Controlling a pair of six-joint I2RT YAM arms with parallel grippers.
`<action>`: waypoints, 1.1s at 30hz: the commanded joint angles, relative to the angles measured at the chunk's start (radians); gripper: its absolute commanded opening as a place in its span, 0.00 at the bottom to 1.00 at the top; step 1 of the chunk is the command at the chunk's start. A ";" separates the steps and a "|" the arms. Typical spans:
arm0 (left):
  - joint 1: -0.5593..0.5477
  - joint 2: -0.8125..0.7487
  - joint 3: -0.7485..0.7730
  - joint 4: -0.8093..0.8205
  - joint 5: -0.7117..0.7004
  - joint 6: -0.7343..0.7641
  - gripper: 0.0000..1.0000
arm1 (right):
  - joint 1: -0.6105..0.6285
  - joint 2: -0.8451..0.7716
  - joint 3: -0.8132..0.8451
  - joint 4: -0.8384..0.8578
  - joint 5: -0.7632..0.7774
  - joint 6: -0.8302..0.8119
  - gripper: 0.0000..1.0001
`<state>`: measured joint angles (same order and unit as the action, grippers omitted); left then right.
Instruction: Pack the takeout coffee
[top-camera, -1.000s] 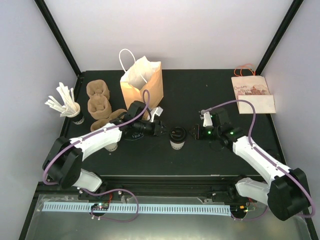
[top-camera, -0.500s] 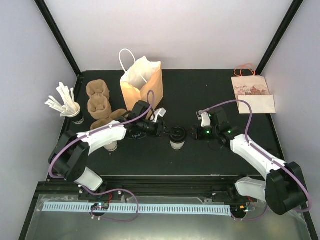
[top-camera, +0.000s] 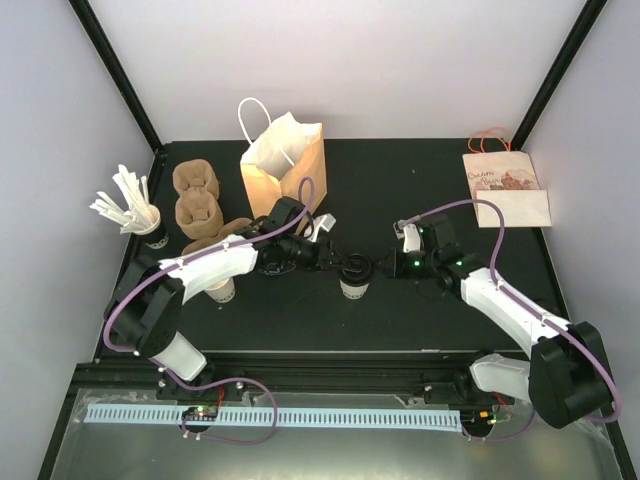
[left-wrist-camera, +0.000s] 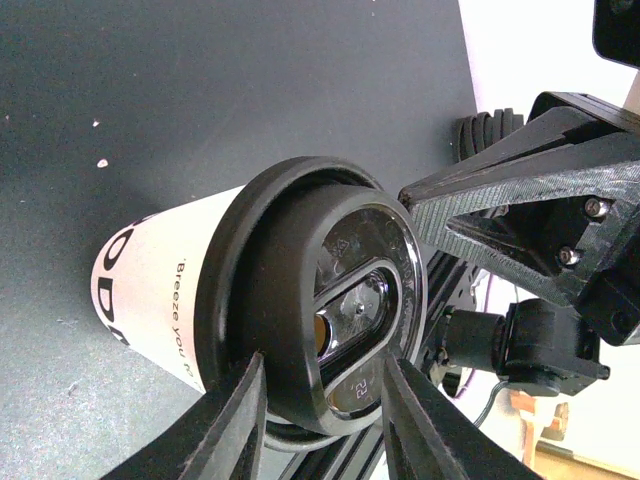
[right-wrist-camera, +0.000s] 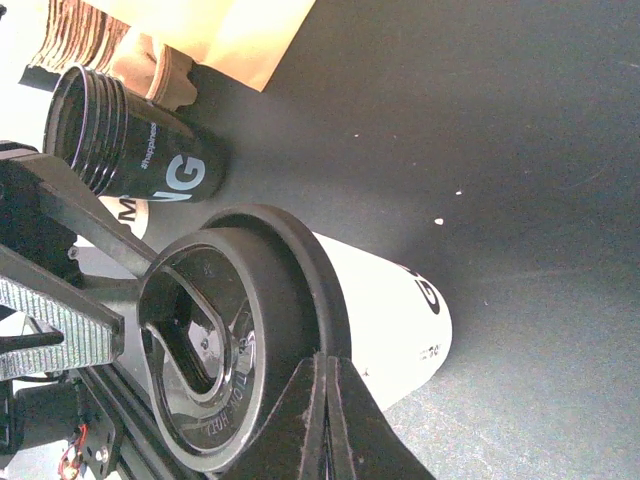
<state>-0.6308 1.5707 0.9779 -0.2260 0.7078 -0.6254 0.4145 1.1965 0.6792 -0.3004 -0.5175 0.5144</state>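
The takeout coffee cup (top-camera: 353, 277), white with a black lid (left-wrist-camera: 330, 330), stands upright at the table's middle. My left gripper (top-camera: 332, 259) reaches it from the left, open, and its fingers (left-wrist-camera: 232, 425) straddle the near edge of the lid. The left finger sits at the lid's rim. My right gripper (top-camera: 383, 265) comes from the right, shut with nothing between its tips (right-wrist-camera: 325, 395), which rest against the lid's rim (right-wrist-camera: 320, 290). The brown paper bag (top-camera: 284, 165) stands open behind the left arm.
A black cup (right-wrist-camera: 140, 160) stands beside the coffee, near the bag's base. Brown cup carriers (top-camera: 197, 203) and a cup of white stirrers (top-camera: 133, 212) are at the far left. A flat printed bag (top-camera: 506, 188) lies at the back right. A white cup (top-camera: 222, 292) peeks out under the left arm.
My right gripper's jaws have closed and it has edged left to the lid. My left gripper has moved right until its fingers reach the lid.
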 joint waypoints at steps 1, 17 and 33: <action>-0.010 0.021 0.033 -0.033 -0.020 0.029 0.34 | 0.000 0.024 -0.050 0.009 -0.025 -0.014 0.01; -0.021 0.054 0.042 -0.070 -0.053 0.059 0.34 | 0.000 0.087 -0.126 -0.007 -0.043 -0.085 0.09; -0.022 0.095 0.090 -0.084 -0.069 0.086 0.34 | 0.002 0.026 -0.095 -0.053 -0.071 -0.086 0.11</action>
<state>-0.6304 1.6066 1.0252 -0.2687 0.6815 -0.5705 0.3969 1.2083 0.5877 -0.1574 -0.5903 0.4545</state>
